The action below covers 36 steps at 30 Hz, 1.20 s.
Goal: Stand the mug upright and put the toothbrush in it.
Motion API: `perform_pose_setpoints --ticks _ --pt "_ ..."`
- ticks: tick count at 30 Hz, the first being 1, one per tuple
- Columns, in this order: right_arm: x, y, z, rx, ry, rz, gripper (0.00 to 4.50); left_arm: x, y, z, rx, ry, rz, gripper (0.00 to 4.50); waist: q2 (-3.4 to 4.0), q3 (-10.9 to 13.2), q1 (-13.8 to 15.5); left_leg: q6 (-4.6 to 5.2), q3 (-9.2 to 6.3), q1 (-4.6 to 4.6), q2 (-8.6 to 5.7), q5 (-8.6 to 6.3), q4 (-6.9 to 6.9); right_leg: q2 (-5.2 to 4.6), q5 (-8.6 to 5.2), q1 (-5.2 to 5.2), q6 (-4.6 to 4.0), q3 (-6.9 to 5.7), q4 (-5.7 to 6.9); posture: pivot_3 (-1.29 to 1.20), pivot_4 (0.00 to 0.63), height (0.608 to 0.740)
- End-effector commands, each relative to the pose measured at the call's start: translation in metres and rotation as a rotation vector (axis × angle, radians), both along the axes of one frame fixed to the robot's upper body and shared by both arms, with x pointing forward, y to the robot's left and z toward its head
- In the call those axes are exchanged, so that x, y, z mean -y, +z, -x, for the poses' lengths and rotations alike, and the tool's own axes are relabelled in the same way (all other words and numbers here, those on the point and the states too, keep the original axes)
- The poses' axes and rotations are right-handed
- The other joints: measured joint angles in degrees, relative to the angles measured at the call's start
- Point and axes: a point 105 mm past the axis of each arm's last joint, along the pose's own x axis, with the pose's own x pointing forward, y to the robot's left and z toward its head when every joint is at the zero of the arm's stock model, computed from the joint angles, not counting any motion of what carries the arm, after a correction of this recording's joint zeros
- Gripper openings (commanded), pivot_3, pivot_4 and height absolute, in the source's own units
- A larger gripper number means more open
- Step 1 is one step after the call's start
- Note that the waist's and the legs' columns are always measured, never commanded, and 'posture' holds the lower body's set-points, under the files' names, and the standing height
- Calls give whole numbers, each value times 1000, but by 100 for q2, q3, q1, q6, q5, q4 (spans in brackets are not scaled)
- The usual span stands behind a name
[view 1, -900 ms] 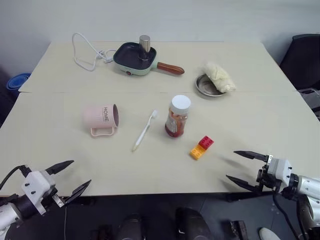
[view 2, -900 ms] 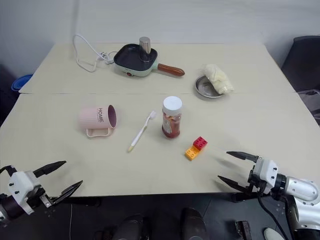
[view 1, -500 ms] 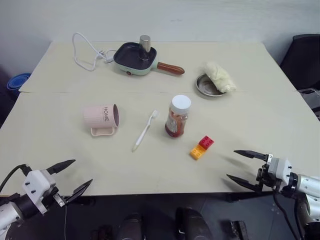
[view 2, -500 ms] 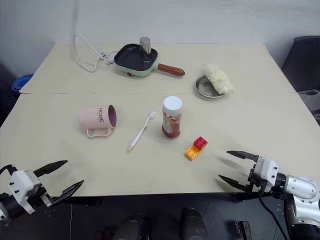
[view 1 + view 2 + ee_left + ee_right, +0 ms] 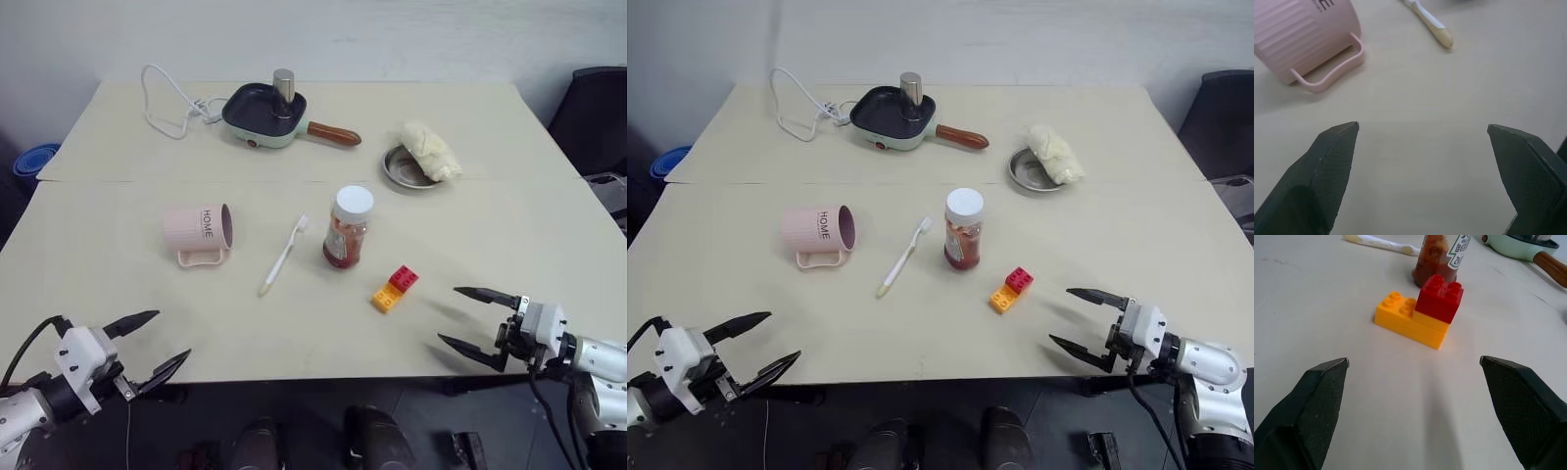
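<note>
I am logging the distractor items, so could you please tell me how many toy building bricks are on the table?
2, stacked together: a yellow brick lying on the table just right of the orange-filled jar, and a red brick pressed on top of its far end. None seem hidden.

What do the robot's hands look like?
Each hand has two pointy black fingers with a fine grid texture, like long claws, on a white block. The left hand has a black cable looping behind it. The right hand joins a shiny silver-grey wrist with a black cable underneath.
</note>
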Motion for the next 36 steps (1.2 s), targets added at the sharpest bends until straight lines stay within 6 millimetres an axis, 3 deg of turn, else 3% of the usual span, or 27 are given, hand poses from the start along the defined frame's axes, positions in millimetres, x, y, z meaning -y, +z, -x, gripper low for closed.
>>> perform_pose_setpoints --ticks 1,5,11,15,21,24,29,34,36 --pt "-20 23 -13 -9 11 -127 4500 24 21 -1 26 -108 56 4472 0 0 -1 -1 0 0 1 0 1 -7 0 0 0 1 1 0 150 740" --pt "-48 35 -24 -61 9 -186 4500 58 37 2 16 -246 151 4472 6 -2 -1 -3 -3 -2 3 2 2 -16 0 -1 0 3 5 0 150 740" --pt "-65 32 -52 -70 -125 -208 4500 93 40 3 17 -368 174 4472 7 -3 5 -2 -3 -5 -8 6 3 3 0 -3 -1 2 7 0 150 740" --pt "-69 22 -70 -84 -211 -176 3567 108 42 2 26 -416 174 4500 8 -4 1 -3 -3 -5 -10 9 3 6 0 -4 -1 3 10 0 150 740" --pt "-67 19 -60 -132 -163 -164 1557 108 47 -4 46 -431 163 4500 11 -4 6 1 -3 -11 -10 13 3 9 -1 -4 -1 2 6 0 150 740" --pt "-45 33 -63 -100 -227 -198 1542 110 49 -6 54 -448 170 4500 11 -4 6 3 -3 -10 -11 14 3 9 0 -4 -1 2 7 0 150 740" --pt "35 53 -77 -19 -492 -215 1542 120 53 -9 72 -496 196 4500 15 -1 47 11 -3 -11 -24 17 3 1 1 -3 2 3 6 0 150 740" --pt "105 28 -92 -85 -789 -201 1542 126 52 -14 81 -511 202 4500 15 -2 3 7 0 -6 -22 23 3 6 1 -1 3 4 8 0 150 740" --pt "122 23 -94 -90 -870 -238 1542 125 52 -16 82 -508 200 4500 16 -2 -6 8 3 -7 -23 26 3 5 1 -2 3 5 8 0 150 740"
